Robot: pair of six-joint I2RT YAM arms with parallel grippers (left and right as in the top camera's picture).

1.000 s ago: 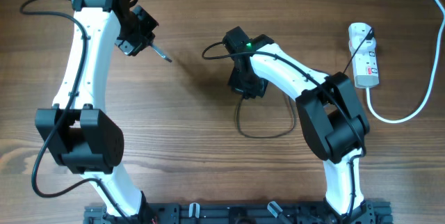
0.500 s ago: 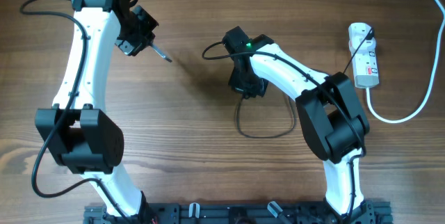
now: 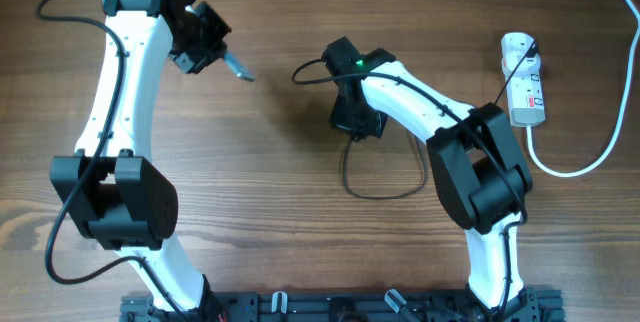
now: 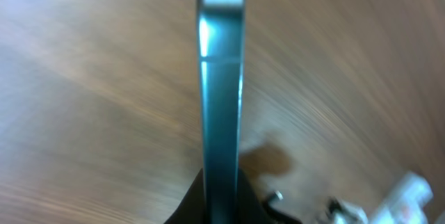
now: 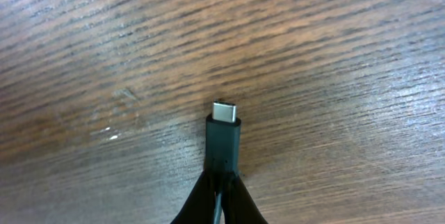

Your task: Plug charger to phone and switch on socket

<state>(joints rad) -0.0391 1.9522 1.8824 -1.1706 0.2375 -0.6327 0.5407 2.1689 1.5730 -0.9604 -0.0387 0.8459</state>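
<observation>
Both parts gripped, well apart.
Left gripper (image 3: 214, 54) clamps phone (image 3: 236, 67) edge-on, upper left. Right gripper (image 3: 357, 122), mid-table, pinches charger (image 5: 224, 132) tip. Tip seemingly not aimed at phone. Socket (image 3: 526, 84) far right.

Phone (image 4: 221, 99) edge-on and blurred, screen out of sight; socket (image 3: 527, 92) switches too small.

Robot workbench, lab-type setting. Signs: 2 white-and-black arms, left arm (image 3: 125, 72) and right arm (image 3: 420, 107), based at black rail (image 3: 330, 307) on edge of wood-grain table (image 3: 280, 252); socket strip (image 3: 525, 82), white cord (image 3: 600, 152) running out of view.
</observation>
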